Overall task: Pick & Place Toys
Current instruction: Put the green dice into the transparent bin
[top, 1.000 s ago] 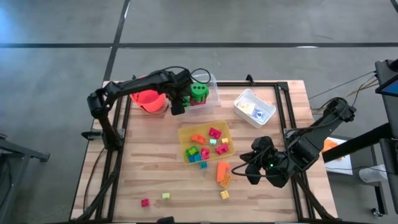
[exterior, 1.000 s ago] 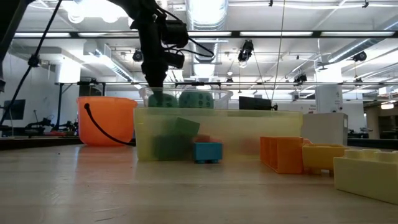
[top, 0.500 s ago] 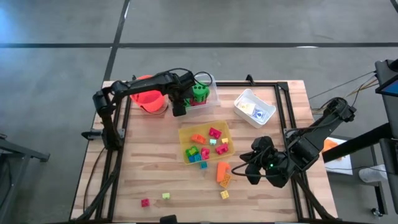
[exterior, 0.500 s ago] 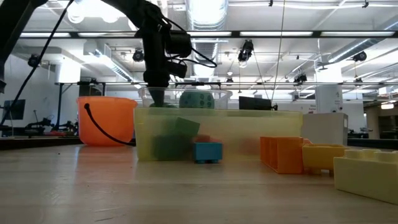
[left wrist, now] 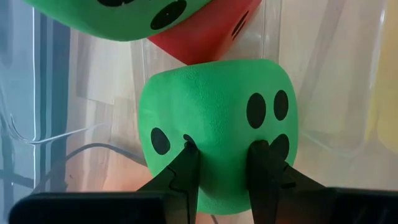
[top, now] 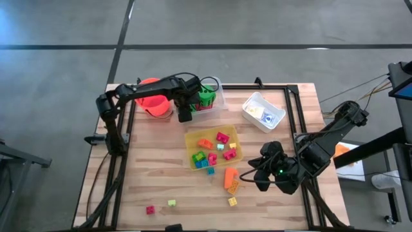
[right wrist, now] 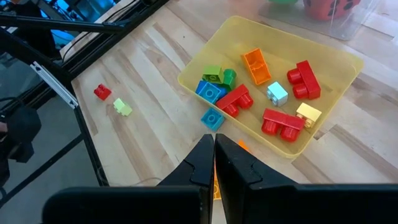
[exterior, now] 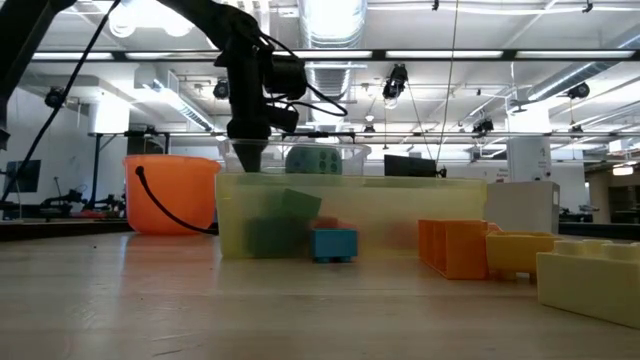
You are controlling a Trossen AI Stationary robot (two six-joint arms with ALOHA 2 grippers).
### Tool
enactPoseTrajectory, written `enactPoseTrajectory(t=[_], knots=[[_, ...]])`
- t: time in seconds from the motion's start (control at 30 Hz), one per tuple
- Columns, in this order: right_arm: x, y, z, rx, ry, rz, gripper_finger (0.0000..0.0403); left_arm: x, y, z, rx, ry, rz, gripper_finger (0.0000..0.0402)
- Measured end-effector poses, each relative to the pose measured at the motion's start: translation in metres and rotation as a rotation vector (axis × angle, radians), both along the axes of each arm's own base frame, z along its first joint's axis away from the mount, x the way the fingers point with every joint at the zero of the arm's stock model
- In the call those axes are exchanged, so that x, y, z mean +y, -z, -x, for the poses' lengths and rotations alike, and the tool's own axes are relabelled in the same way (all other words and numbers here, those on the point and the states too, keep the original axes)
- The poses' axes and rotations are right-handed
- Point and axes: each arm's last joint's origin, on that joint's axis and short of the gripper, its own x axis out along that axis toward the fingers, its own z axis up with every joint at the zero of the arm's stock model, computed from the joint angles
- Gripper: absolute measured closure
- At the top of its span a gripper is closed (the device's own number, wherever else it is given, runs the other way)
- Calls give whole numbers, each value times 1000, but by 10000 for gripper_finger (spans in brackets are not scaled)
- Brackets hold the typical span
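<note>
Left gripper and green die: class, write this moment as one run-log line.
left gripper: shut, pinching green die in clear tray | right gripper: shut, idle over table

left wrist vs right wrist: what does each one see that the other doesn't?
Left wrist only: a green die close up in the clear tray, the left fingers shut on it, with a second green die beyond.

Right wrist only: the yellow tray of small blocks, a blue block beside it, a red block and a light green block loose on the table, and the shut right fingers.

Both: the red die in the clear tray, seen only at the frame edge in the right wrist view.
</note>
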Motion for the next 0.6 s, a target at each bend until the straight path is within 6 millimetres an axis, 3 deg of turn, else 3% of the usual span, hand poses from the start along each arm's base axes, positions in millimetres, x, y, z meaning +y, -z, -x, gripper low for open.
enactPoseTrajectory(t=[0.1, 0.6], knots=[[0, 0, 0, 0, 0, 0, 391, 0, 0, 0, -2, -1, -4, 301], [0, 0, 0, 4, -11, 12, 391, 1, -1, 0, 3, -9, -27, 120]])
